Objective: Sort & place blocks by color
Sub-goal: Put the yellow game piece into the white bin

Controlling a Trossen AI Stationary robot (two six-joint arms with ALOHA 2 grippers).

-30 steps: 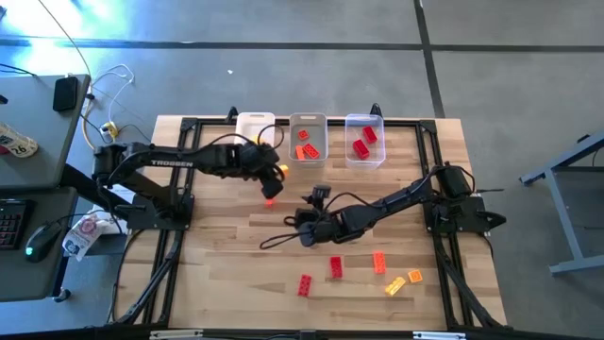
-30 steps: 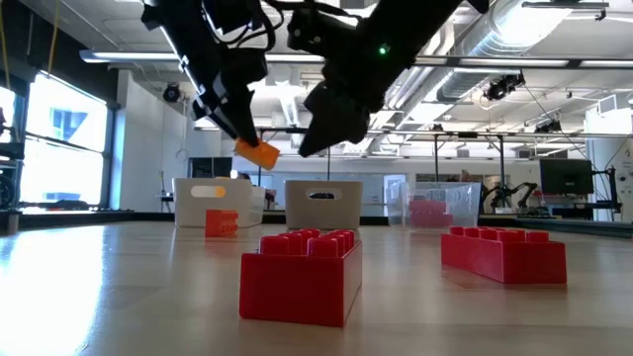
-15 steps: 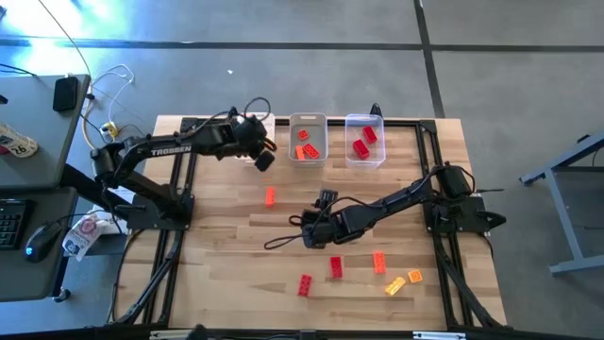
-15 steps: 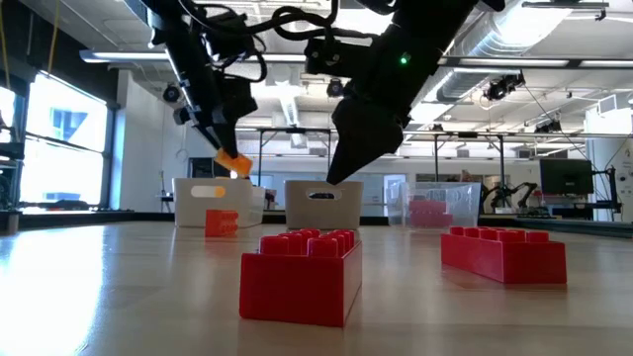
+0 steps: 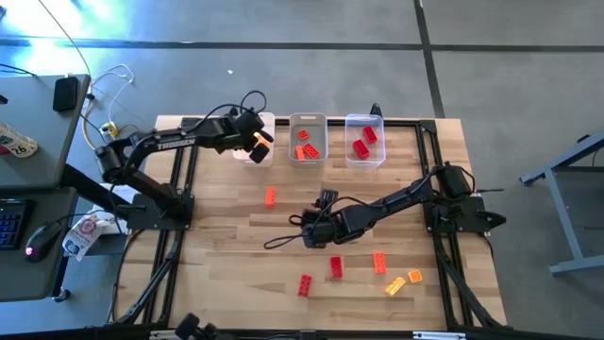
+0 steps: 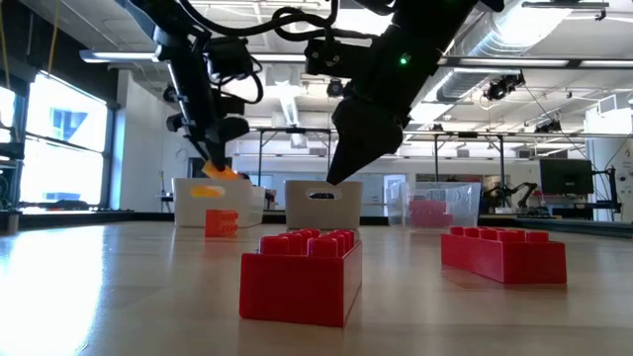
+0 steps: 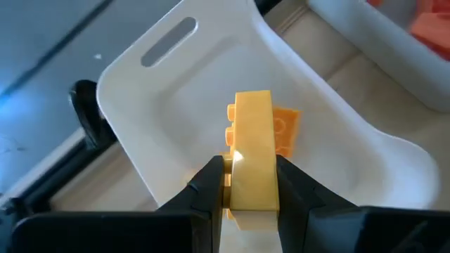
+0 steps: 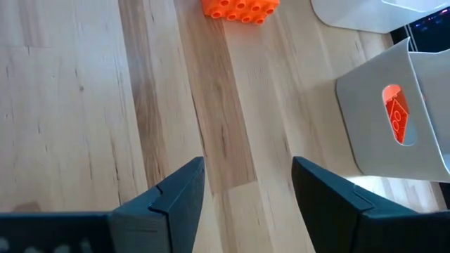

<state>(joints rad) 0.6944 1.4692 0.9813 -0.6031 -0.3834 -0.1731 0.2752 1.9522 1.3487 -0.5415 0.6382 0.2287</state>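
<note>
Looking down from the high view, you see the left end effector (image 5: 253, 144) has swung from mid-tabletop to over the white rectangular plastic bin (image 5: 255, 124), while the right end effector (image 5: 309, 227) hangs mid-tabletop, above the loose red and orange studded bricks (image 5: 335, 266) on the wooden tabletop (image 5: 226, 255).

From the low view, the yellow-orange studded plastic brick (image 6: 218, 171) has dropped to just above the white bin's rim.

Your left wrist view shows the fingers clamped on that brick directly over the bin, where another yellow-orange brick (image 7: 285, 130) lies. Judging by this, release is next.

Your right wrist view shows empty, spread fingers over bare wood near an orange brick (image 8: 241, 8).
</note>
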